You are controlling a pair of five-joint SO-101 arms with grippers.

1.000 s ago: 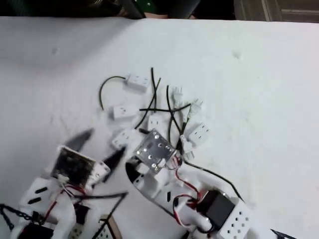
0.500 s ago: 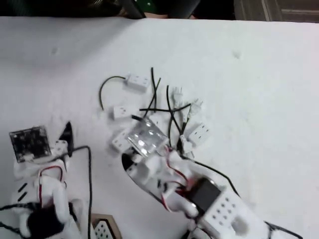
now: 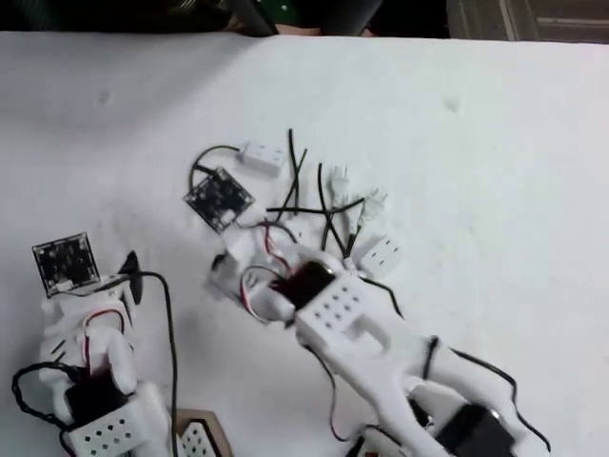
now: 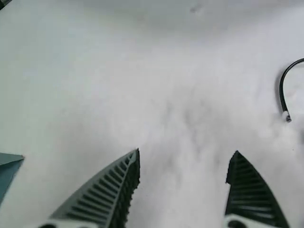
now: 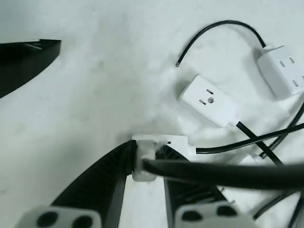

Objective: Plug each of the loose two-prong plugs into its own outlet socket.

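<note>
- Down at mid-table, the right gripper (image 5: 145,153) is pinched tight on a small white cord end (image 5: 151,145). Plug or socket body, I cannot tell from here. Its black cord (image 5: 228,173) runs off past one finger.
- Just beside that grab lies an outlet socket (image 5: 209,100), face up and flat on the table (image 5: 95,85). A second socket (image 5: 284,70) sits a little farther on, its thin lead curling away.
- From above, one loose plug (image 3: 335,177) and another plug (image 3: 374,203) lie side by side in the crossed black leads, apart from every socket. A third socket (image 3: 381,252) waits close to them, so no pairing is made yet.
- Over to the side, the left gripper (image 4: 186,156) hangs above bare table with its fingers spread wide and nothing between them. A stray cord tip (image 4: 286,115) lies nearby.
- On handling, these pieces look light, hard and smooth. My call is that a socket will skate across the table the moment a plug pushes into it, so the free gripper should pin it down.
- The leads look springy enough to twist a plug out of line.
- The best hold, I'd judge, is across the flat sides of the plug body just behind the prongs. Never hold by the cord, and keep the prongs themselves free.
</note>
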